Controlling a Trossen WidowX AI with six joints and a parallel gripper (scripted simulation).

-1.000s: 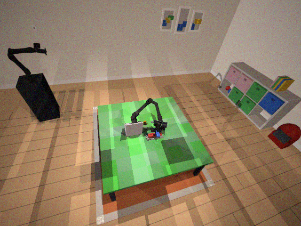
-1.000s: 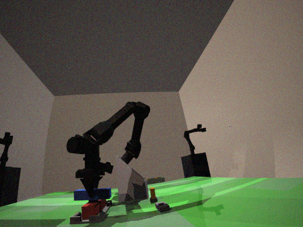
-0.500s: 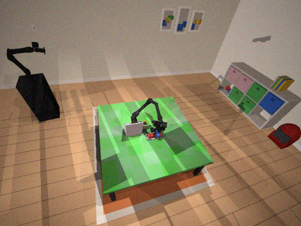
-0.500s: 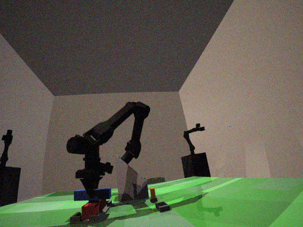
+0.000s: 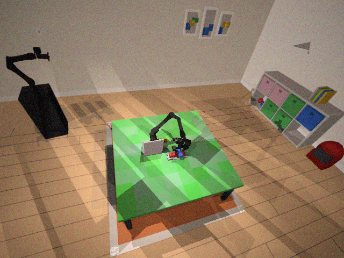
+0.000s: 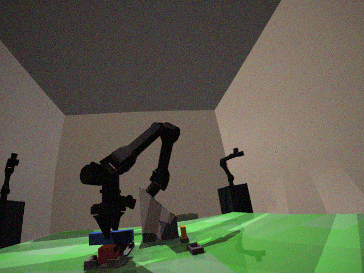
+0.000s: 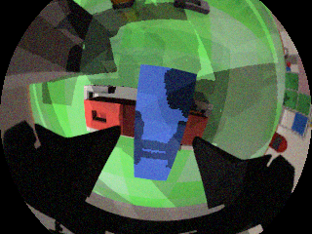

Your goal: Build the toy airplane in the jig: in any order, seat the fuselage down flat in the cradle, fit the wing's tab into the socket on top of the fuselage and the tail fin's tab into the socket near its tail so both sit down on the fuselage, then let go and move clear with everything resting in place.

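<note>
Top view: the arm (image 5: 171, 114) bends over the green table (image 5: 177, 177) (image 6: 282, 235) (image 7: 161, 39), its gripper (image 7: 158, 136) (image 6: 111, 233) above the toy. Wrist view: the fingers are spread, one on either side of the blue wing (image 7: 158, 122) (image 6: 126, 235) (image 5: 179, 153), with visible gaps. The wing lies crosswise over the red fuselage (image 7: 103, 115) (image 6: 107, 253) (image 5: 172, 154); a socket shows at one end of the fuselage, a detail lost in the top view. Exterior view: the fuselage lies in the pale cradle (image 6: 90, 263) (image 5: 169, 158) (image 7: 127, 93), and the orange tail fin (image 6: 183, 232) (image 5: 165, 140) stands upright, apart from it. Whether the wing's tab is fully seated cannot be told.
</note>
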